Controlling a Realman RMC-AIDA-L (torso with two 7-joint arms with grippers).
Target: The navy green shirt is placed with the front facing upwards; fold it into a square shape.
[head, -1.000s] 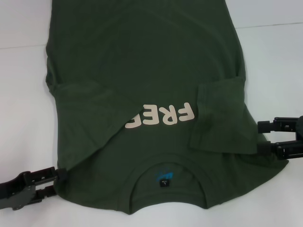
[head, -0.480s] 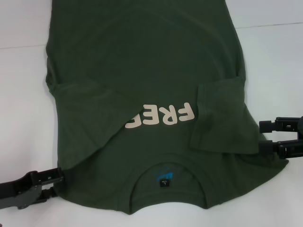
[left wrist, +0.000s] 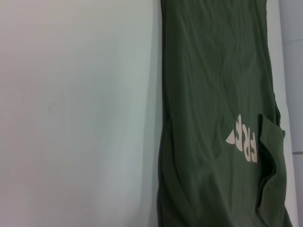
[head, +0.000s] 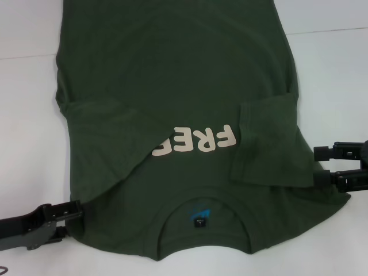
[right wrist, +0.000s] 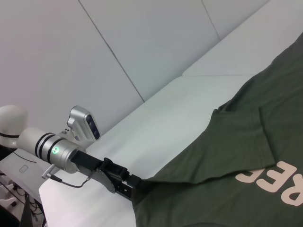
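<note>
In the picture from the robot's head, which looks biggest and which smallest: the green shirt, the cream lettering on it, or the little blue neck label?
Largest to smallest, as they look in the head view:
1. The navy green shirt, filling most of the picture.
2. The cream lettering, partly covered by a folded-over flap.
3. The blue neck label, clearly the smallest.

The counter (head: 34, 132) is white and smooth, with a thin seam line running across its far part. Directly on it lies the navy green shirt (head: 172, 86), spread flat with the collar at the near edge and both sleeves folded inward over the chest, so the cream print is partly covered.
</note>
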